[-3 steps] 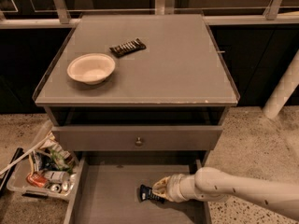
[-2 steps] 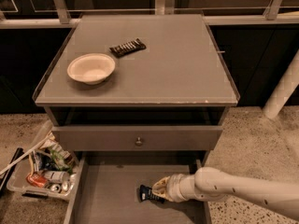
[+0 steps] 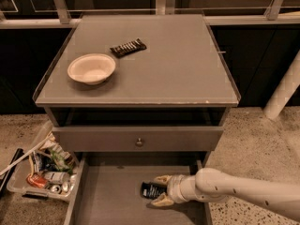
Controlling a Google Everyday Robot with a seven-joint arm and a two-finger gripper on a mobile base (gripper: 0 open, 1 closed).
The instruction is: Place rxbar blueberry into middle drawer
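Arm reaches in level from the right; gripper [image 3: 156, 191] sits low inside middle drawer [image 3: 108, 197], fingers spread around rxbar blueberry [image 3: 148, 190].

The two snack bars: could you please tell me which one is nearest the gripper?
The dark blue rxbar blueberry, right at the gripper inside the open middle drawer; the black-brown bar lies on the cabinet top.

Here's the white, smooth-shelled robot arm [image 3: 243, 193], reaching in low from the right, stretched almost level and pointing left. At its tip, the cream two-finger gripper [image 3: 156, 191] sits down inside the wide, shallow grey middle drawer [image 3: 110, 196], right of centre. Its jaws are spread around the near end of the dark blue-wrapped rxbar blueberry [image 3: 149, 190].
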